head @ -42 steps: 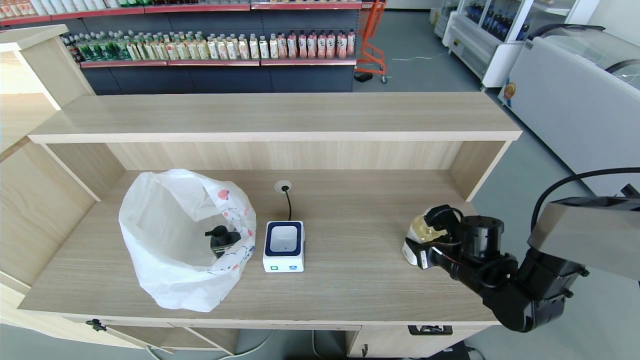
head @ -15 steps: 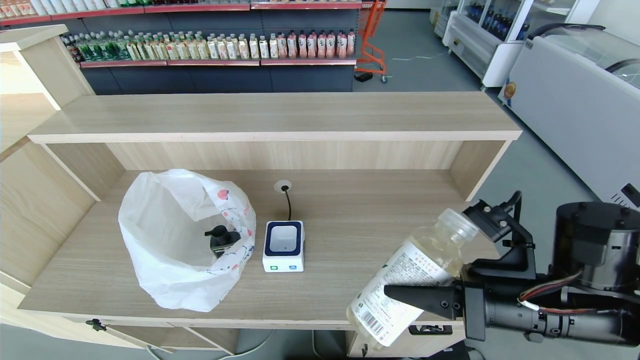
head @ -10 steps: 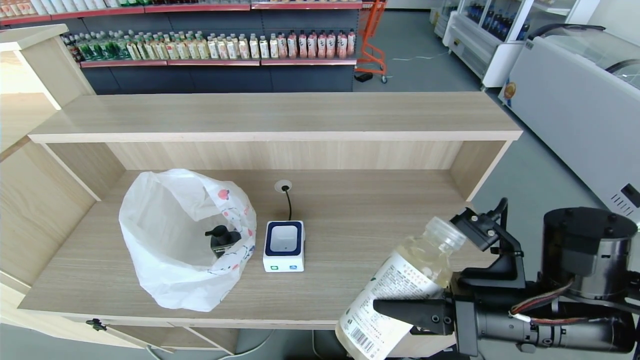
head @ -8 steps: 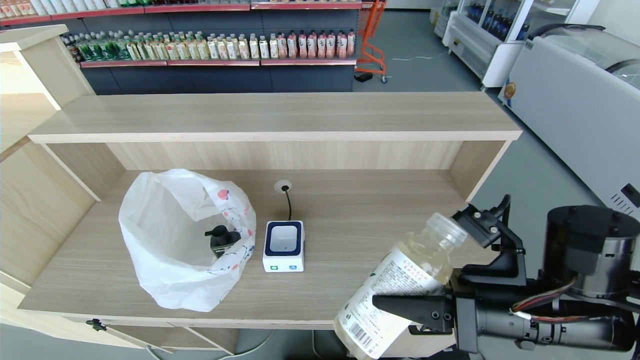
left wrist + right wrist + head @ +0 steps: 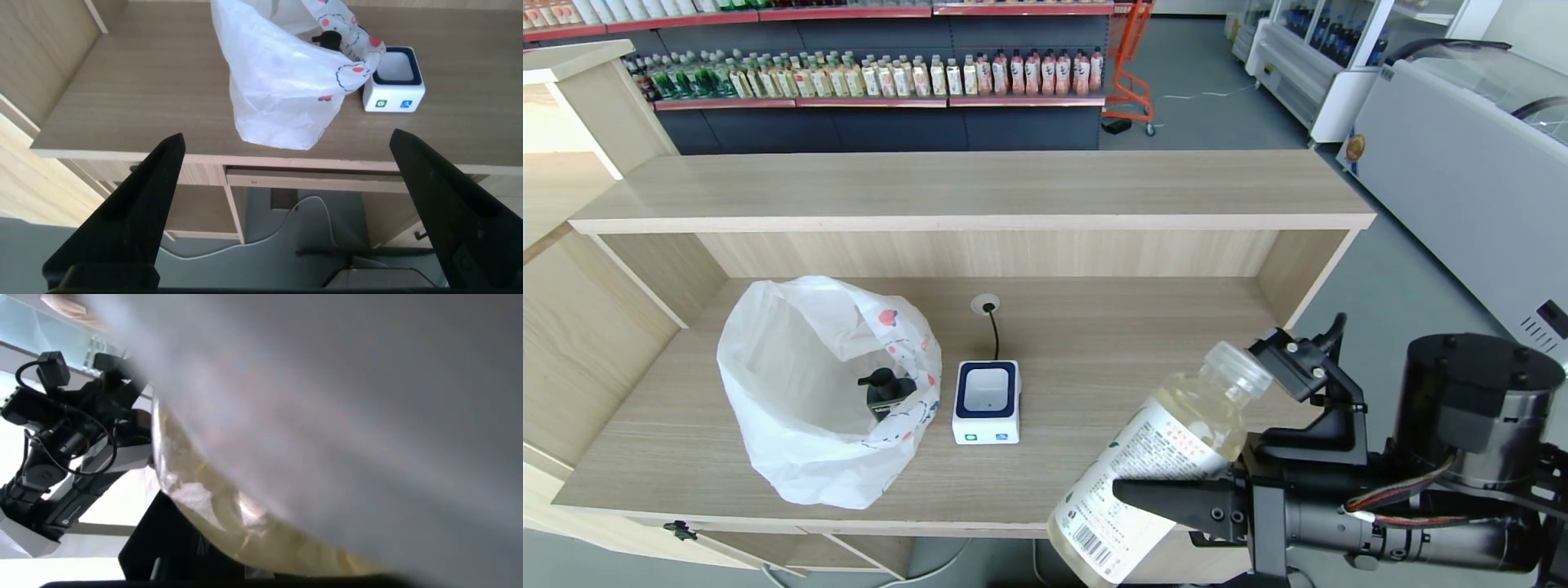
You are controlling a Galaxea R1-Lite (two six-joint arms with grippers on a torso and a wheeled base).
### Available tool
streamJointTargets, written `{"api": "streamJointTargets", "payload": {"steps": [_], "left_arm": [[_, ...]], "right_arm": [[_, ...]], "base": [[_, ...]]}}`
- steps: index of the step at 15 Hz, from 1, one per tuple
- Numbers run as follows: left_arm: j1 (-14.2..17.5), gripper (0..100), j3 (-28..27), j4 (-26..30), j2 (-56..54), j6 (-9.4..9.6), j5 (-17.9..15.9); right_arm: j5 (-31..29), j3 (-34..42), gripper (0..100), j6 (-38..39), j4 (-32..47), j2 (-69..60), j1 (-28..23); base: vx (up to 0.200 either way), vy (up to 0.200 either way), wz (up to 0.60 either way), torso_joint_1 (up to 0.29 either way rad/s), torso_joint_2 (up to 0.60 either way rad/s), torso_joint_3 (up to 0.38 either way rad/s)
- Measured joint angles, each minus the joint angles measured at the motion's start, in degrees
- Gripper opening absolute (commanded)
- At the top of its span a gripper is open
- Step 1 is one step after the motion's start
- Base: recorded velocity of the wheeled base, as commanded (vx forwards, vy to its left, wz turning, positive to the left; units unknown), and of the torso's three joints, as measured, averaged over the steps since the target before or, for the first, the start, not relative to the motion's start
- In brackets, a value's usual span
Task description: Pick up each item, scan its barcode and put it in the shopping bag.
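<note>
While the drink bottle (image 5: 1176, 441) is held tilted over the counter's (image 5: 1094, 351) near right edge in the head view, its barcode faces upward. For a clean scan it should be carried over the barcode scanner (image 5: 987, 400) and rolled so that the code meets the window. The right gripper (image 5: 1186, 417) is clamped on the labelled body. The shopping bag (image 5: 800, 392) stands just beside the scanner. In the left wrist view, the left gripper (image 5: 286, 220) is seen spread wide, holding nothing. In the right wrist view, the bottle's yellowish liquid is seen close up.
</note>
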Motion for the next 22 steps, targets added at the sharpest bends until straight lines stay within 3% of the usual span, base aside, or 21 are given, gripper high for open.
{"api": "streamJointTargets", "payload": {"steps": [7,9,12,15,17,22], "left_arm": [[0.0,100,0.0,0.0,0.0,0.00,0.0],[0.0,100,0.0,0.0,0.0,0.00,0.0],[0.0,100,0.0,0.0,0.0,0.00,0.0],[0.0,100,0.0,0.0,0.0,0.00,0.0],[0.0,100,0.0,0.0,0.0,0.00,0.0],[0.0,100,0.0,0.0,0.0,0.00,0.0]], "right_arm": [[-0.1,0.2,0,-0.4,0.0,0.2,-0.5],[-0.6,0.3,0,-3.6,0.3,0.2,-1.8],[-3.0,0.6,0,-24.7,1.6,-0.4,-9.4],[-8.2,1.9,0,-49.9,9.0,-4.0,-23.9],[-10.9,3.0,0,-57.6,12.0,-7.4,-30.2],[-11.0,5.9,0,-70.9,3.7,-10.3,-32.6]], "base": [[0.000,0.000,0.00,0.000,0.00,0.000],[0.000,0.000,0.00,0.000,0.00,0.000],[0.000,0.000,0.00,0.000,0.00,0.000],[0.000,0.000,0.00,0.000,0.00,0.000],[0.000,0.000,0.00,0.000,0.00,0.000],[0.000,0.000,0.00,0.000,0.00,0.000]]}}
